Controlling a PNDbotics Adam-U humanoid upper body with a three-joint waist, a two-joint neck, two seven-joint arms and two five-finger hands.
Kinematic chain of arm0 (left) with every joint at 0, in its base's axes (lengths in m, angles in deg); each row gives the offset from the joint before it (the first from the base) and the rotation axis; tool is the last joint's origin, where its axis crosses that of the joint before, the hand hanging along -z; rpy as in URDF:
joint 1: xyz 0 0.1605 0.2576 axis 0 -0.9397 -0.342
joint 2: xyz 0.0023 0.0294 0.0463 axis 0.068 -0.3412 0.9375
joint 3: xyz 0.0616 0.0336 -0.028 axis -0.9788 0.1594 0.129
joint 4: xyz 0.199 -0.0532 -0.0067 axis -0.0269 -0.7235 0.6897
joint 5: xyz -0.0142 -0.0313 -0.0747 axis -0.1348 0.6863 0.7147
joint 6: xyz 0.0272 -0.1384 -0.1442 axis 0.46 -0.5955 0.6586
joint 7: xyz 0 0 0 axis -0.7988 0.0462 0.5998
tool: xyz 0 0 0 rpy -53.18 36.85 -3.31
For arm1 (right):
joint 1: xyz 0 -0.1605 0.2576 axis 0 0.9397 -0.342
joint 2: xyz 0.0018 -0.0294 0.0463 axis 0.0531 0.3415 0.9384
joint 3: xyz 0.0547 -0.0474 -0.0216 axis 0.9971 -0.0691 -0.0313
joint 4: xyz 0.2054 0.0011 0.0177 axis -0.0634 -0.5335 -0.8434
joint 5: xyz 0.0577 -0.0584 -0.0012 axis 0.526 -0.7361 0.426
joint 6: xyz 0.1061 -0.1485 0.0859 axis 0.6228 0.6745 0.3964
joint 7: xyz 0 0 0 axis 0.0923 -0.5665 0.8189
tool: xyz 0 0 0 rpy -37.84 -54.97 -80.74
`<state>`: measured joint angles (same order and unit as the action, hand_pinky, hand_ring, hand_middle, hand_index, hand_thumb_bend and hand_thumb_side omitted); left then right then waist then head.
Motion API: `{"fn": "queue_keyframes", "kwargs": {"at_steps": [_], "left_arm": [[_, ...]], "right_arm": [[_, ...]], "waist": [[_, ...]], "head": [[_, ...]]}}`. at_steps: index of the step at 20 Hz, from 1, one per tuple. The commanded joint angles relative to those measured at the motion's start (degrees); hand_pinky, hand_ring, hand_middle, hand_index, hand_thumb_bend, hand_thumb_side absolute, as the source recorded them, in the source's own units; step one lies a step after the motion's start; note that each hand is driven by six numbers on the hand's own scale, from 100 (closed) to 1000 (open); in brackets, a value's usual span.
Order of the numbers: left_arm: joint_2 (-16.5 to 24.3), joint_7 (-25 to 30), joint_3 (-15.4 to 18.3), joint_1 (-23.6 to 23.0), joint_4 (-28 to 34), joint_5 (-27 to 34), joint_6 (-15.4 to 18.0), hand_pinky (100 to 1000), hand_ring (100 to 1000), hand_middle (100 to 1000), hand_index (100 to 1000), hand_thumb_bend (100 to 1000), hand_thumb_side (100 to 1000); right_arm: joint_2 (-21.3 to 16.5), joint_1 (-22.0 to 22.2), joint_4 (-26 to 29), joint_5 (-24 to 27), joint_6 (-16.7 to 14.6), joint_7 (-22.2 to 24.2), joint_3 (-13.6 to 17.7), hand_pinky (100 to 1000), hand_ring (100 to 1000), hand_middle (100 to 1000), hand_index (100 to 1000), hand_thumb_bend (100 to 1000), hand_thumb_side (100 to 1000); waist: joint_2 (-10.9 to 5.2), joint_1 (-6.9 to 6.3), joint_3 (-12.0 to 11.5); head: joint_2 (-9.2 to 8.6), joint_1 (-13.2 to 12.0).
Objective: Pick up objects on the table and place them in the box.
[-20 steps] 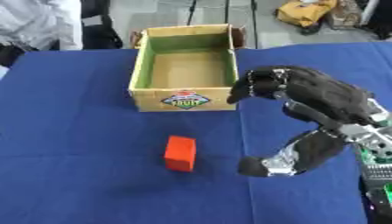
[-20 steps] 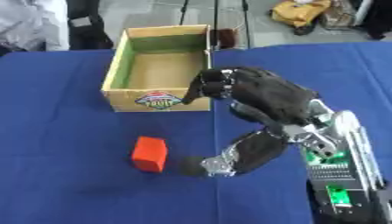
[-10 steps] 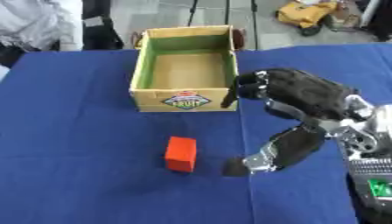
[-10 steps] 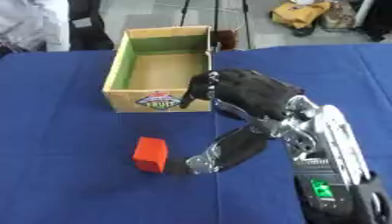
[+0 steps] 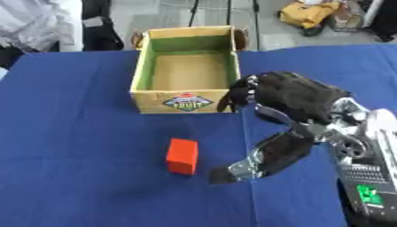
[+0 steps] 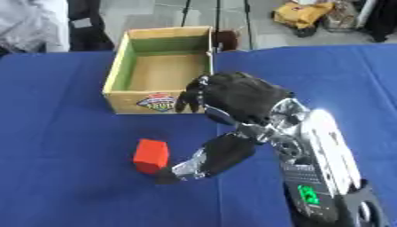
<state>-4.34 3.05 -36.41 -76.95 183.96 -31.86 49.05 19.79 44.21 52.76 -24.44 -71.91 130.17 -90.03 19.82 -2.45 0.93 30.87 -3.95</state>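
Red block (image 5: 182, 155) on cloth, just left of right hand (image 5: 279, 111) thumb.

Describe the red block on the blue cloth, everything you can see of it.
The small red block is a plain, solid-coloured, box-shaped piece with flat faces and no markings visible. It stands on the blue tablecloth, in front of the open cardboard box and apart from it. The robot's right hand reaches in from the right with its thumb tip well above the table. It does not touch the block. Nothing else is near it.
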Motion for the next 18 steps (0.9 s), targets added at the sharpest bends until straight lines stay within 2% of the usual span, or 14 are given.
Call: {"fn": "queue_keyframes", "kwargs": {"at_steps": [1,4,9,12,18], "left_arm": [[0.9,0.2,0.0,0.4,1.2,0.3,0.0,457,583,670,934,552,985],[0.9,0.3,-0.1,0.5,1.2,0.3,0.0,457,582,669,934,551,984],[1.0,0.4,-0.1,0.5,1.2,0.3,-0.1,457,582,670,934,552,984],[0.9,0.5,-0.2,0.5,1.2,0.3,-0.1,457,582,669,934,552,982],[0.8,0.7,-0.3,0.6,1.2,0.4,-0.3,457,581,669,934,552,981]], "right_arm": [[1.1,-0.3,1.8,-2.8,-3.7,3.3,0.4,494,609,588,768,801,1000],[2.2,-0.1,1.8,-5.1,-4.0,3.3,0.1,478,601,628,769,792,1000],[3.7,0.5,0.0,-9.1,-4.2,3.3,-0.8,309,512,651,770,782,1000],[4.8,0.4,-1.7,-11.4,-3.9,2.1,-1.8,302,515,652,776,775,1000],[6.6,-0.7,-6.9,-16.1,-0.6,-2.4,-4.9,276,502,630,776,751,1000]], "waist": [[-1.15,-0.03,-0.2],[-1.11,0.03,-0.3],[-1.09,0.18,-0.7],[-1.04,0.28,-0.8],[-0.92,0.36,-1.2]], "head": [[-0.83,0.1],[-0.90,0.2],[-1.10,0.4],[-1.25,0.5],[-1.39,0.7]]}}
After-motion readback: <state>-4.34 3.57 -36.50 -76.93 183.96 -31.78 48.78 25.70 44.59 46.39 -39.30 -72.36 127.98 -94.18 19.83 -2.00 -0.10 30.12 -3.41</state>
